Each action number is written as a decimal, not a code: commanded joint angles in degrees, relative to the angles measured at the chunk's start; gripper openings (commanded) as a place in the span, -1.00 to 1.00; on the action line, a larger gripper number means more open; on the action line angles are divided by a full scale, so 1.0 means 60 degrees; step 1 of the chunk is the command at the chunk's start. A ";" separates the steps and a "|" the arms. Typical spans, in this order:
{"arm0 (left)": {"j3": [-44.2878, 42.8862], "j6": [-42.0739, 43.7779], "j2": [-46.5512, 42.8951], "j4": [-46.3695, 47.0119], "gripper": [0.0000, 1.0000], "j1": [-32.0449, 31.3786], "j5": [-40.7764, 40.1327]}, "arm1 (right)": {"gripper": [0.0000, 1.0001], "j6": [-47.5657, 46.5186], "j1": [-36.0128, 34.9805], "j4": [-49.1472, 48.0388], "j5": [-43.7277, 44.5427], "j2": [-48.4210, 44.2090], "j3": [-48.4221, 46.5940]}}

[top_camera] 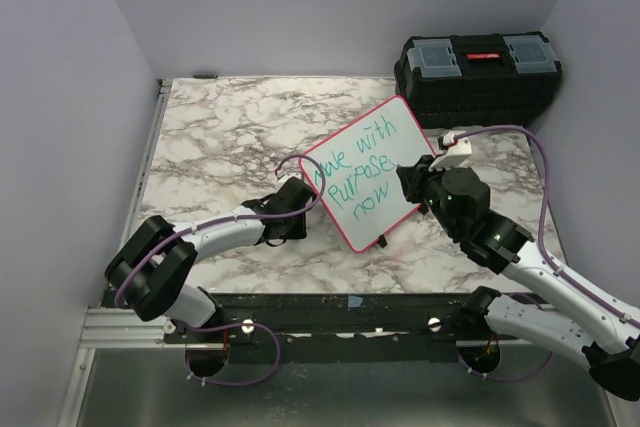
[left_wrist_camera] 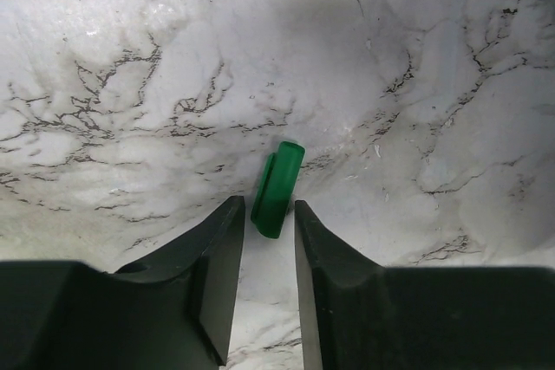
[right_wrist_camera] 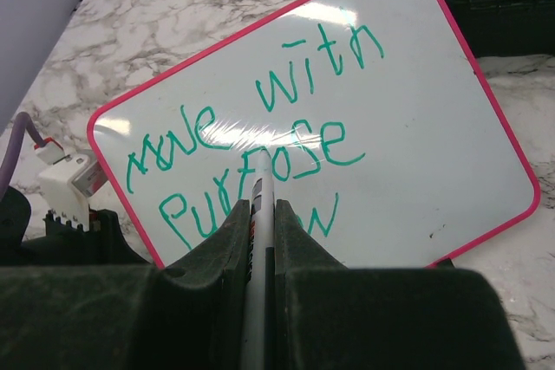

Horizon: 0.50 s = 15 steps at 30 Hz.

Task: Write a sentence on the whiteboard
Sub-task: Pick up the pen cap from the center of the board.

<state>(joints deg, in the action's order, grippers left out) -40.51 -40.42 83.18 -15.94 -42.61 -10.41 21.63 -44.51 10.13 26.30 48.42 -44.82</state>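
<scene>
The whiteboard (top_camera: 365, 185) with a pink-red frame lies tilted on the marble table and carries green writing, "move with purpose now". It fills the right wrist view (right_wrist_camera: 416, 127). My right gripper (top_camera: 412, 185) is over the board's right edge, shut on a white marker (right_wrist_camera: 258, 214) that points at the word "purpose". In that view the right gripper (right_wrist_camera: 260, 205) has its jaws pressed against the marker barrel. My left gripper (top_camera: 290, 209) is beside the board's left corner. In its wrist view the left gripper (left_wrist_camera: 267, 205) is slightly open, and the near end of a green marker cap (left_wrist_camera: 279, 181), lying on the table, sits between its fingertips.
A black toolbox (top_camera: 478, 75) stands at the back right, just behind the board. A small white connector block (top_camera: 455, 152) with a purple cable sits by the board's right corner. Lavender walls close in the table at left, back and right.
</scene>
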 commanded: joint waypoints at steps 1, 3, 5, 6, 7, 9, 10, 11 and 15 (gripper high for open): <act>0.0148 0.0299 0.0254 -0.0130 -0.44 -0.0047 -0.0133 | -0.99 0.0120 0.0025 -0.0018 -0.0034 0.0001 -0.0053; 0.0350 0.0236 0.0165 0.0011 -0.53 -0.0065 -0.0028 | -0.99 0.0098 0.0022 -0.0089 -0.0035 0.0048 -0.0050; 0.0511 0.0165 0.0101 0.0142 -0.66 -0.0098 0.0118 | -0.99 0.0076 0.0024 -0.0137 -0.0063 0.0121 -0.0058; 0.0587 0.0126 0.0050 0.0212 -0.72 -0.0130 0.0199 | -0.99 0.0089 0.0024 -0.0172 -0.0074 0.0151 -0.0063; 0.0661 0.0063 0.0012 0.0255 -0.81 -0.0169 0.0246 | -0.99 0.0099 0.0021 -0.0193 -0.0113 0.0197 -0.0067; 0.0801 -0.0097 -0.0111 0.0299 -0.98 -0.0228 0.0383 | -0.99 0.0101 0.0021 -0.0209 -0.0193 0.0224 -0.0083; 0.0901 -0.0125 -0.0203 0.0330 -1.00 -0.0242 0.0489 | -0.99 0.0109 0.0021 -0.0209 -0.0207 0.0248 -0.0092; 0.0957 -0.0143 -0.0331 0.0346 -1.00 -0.0304 0.0546 | -0.99 0.0102 0.0022 -0.0195 -0.0259 0.0248 -0.0097; 0.1358 -0.0177 -0.1195 0.0259 -1.00 -0.0354 0.0615 | -0.99 0.0114 0.0028 -0.0121 -0.0524 0.0274 -0.0138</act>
<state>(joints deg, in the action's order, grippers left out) -36.34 -40.77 80.29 -11.40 -43.68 -10.02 21.63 -44.51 9.93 25.45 49.95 -44.82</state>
